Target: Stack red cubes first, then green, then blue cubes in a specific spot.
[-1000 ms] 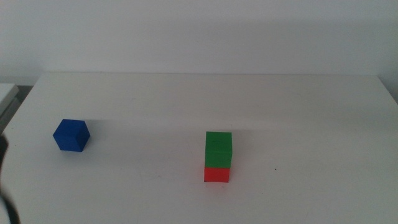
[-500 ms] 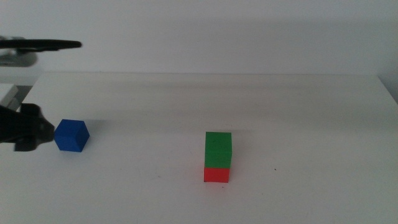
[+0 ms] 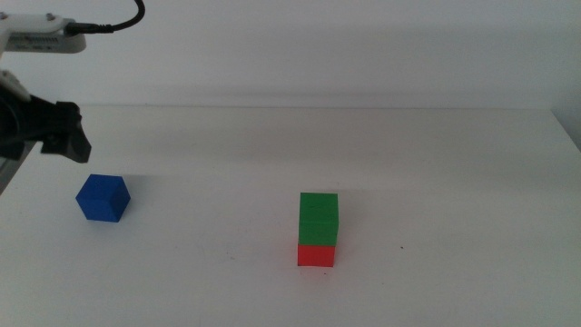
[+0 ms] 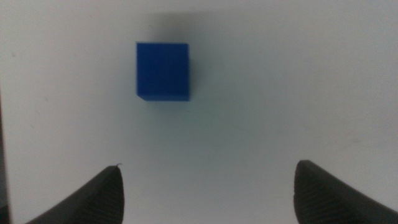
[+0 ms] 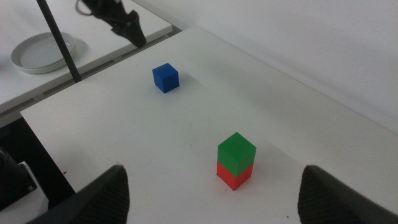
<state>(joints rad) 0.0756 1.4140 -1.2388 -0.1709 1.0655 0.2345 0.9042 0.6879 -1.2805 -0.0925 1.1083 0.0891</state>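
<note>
The green cube (image 3: 319,218) sits squarely on top of the red cube (image 3: 316,254) on the white tabletop, right of centre. Both show in the right wrist view too, green cube (image 5: 236,151) over red cube (image 5: 235,176). The blue cube (image 3: 103,198) lies alone at the left. My left gripper (image 3: 71,134) hovers above and just left of it. In the left wrist view the blue cube (image 4: 163,71) lies ahead of the left gripper (image 4: 205,186), which is open and empty. High over the table's near corner, my right gripper (image 5: 211,199) is open and empty, out of the middle view.
A tiny black mark (image 3: 402,247) dots the table right of the stack. A white dish (image 5: 42,53) rests on a side surface beyond the table's left edge, beside a thin dark pole (image 5: 59,40). The left gripper (image 5: 121,22) shows there as well.
The left arm has come in from the left edge, passed beside the blue cube, and now sits lower and farther back. None of the cubes has moved.
</note>
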